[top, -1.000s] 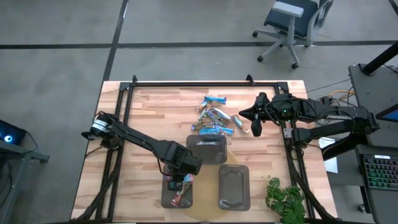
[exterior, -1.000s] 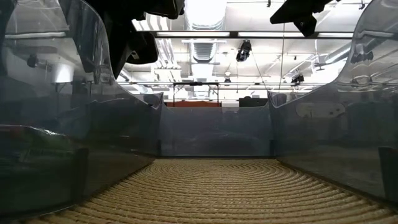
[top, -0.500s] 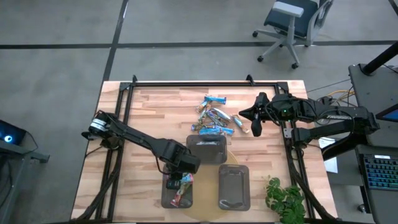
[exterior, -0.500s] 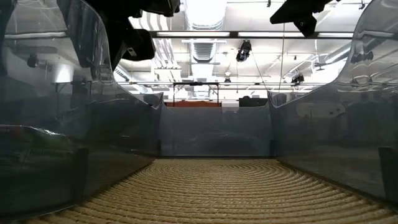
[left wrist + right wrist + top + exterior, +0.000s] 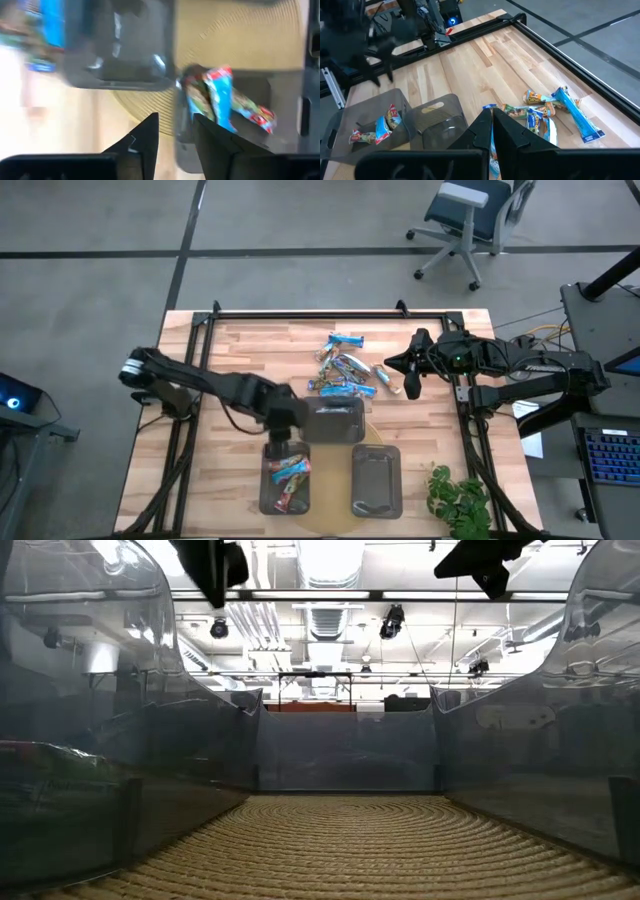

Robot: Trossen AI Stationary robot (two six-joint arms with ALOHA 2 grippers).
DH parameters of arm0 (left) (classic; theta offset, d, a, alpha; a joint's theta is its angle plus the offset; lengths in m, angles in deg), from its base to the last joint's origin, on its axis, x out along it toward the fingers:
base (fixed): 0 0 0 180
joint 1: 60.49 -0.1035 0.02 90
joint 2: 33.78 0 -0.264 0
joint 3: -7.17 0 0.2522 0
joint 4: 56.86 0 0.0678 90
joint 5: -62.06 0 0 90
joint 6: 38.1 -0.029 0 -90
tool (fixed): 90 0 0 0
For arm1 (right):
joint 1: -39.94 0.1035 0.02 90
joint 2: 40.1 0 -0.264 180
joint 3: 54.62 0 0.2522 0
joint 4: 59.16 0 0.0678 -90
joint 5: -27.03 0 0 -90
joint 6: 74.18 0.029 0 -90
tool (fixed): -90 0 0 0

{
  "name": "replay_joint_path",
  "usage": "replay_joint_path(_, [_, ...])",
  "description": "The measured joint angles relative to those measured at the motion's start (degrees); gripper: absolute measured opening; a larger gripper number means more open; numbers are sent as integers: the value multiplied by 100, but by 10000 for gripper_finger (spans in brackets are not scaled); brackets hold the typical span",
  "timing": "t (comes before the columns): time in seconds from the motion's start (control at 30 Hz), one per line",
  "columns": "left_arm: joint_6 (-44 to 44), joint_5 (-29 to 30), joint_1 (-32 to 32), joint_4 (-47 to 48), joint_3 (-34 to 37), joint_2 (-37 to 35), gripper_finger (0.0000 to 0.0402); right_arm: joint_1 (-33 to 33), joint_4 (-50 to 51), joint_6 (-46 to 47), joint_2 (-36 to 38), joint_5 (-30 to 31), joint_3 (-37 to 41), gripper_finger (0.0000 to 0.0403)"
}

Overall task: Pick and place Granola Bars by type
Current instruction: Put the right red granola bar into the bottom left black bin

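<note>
Change noted: we find the left gripper (image 5: 283, 423) has lifted away from the dark grey rectangular plastic tray at front left (image 5: 265, 498), where it sat a second ago; it now hangs beside the middle grey tray (image 5: 352, 410).
Meaning: we judge one bar delivered; the next pick is due.
Left gripper state: fingers slightly apart, nothing between them in the wrist view.
Left arm pose: stretched low across the wooden table (image 5: 240, 350) from the left edge.
Right gripper (image 5: 411, 387): fingers together, empty, parked above the right rear.
Granola Bars: shiny blue and tan wrapped bars (image 5: 342, 366) heaped at rear centre; a few (image 5: 290, 472) lie in the front-left tray.
</note>
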Motion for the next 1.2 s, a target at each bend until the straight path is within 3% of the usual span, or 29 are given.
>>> replay_joint_path(0.17, [187,520,-279,36,0,-512,140,1,-2,0,0,0,0,8])
replay_joint_path(0.43, [-172,1817,-526,375,0,-1018,195,-1,-55,0,0,0,0,8])
replay_joint_path(0.97, [-504,2272,-928,524,0,-1631,196,-19,-52,-2,-22,59,-69,8])
replay_joint_path(1.2, [-518,2326,-1008,413,0,-2076,156,-19,-57,0,-22,61,-120,8])
